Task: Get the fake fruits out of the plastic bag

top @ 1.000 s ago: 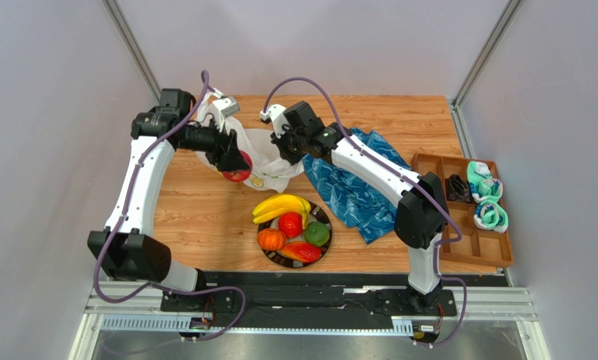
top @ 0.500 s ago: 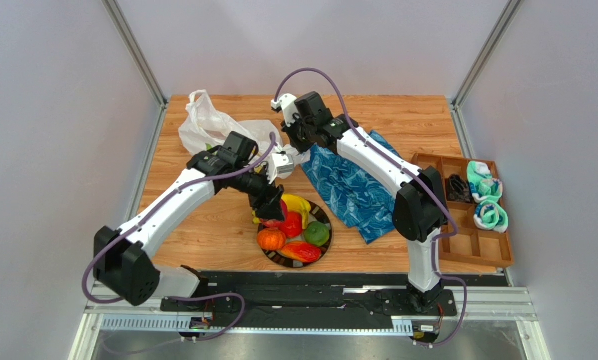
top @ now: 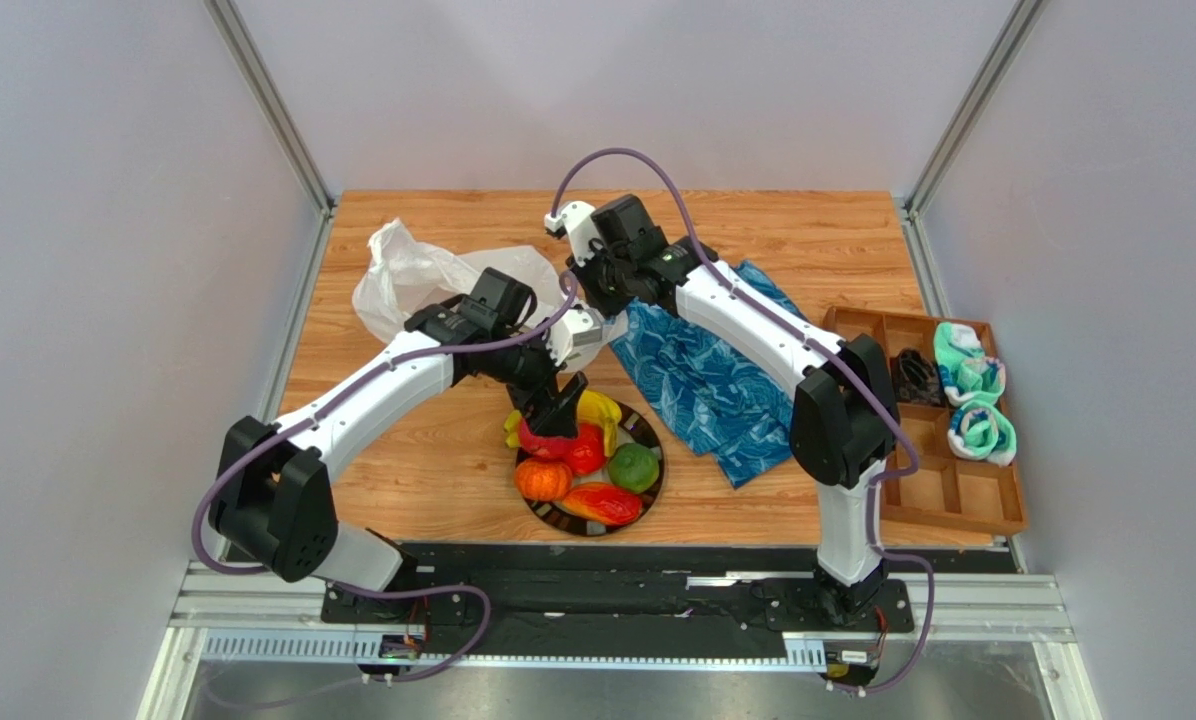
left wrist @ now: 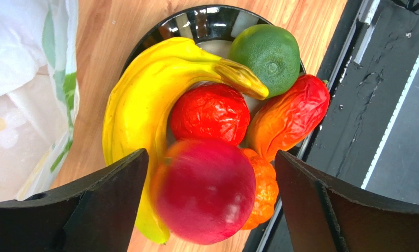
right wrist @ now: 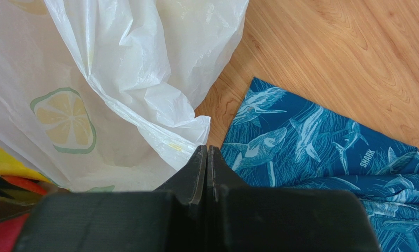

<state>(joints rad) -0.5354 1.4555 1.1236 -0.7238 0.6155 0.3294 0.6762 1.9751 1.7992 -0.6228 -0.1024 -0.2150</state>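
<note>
blue cloth [right wrist: 311,147] printed "SHARK"; plastic bag [right wrist: 117,68] lemon-slice print

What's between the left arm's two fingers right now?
A blurred, glossy red round plastic fruit, clear of both black fingers, above the black-rimmed round plate. The left wrist view shows it.

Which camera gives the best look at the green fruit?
Left wrist: the green fruit shows close up and unblocked. The top view shows it small but clear; the right wrist view misses it entirely.
</note>
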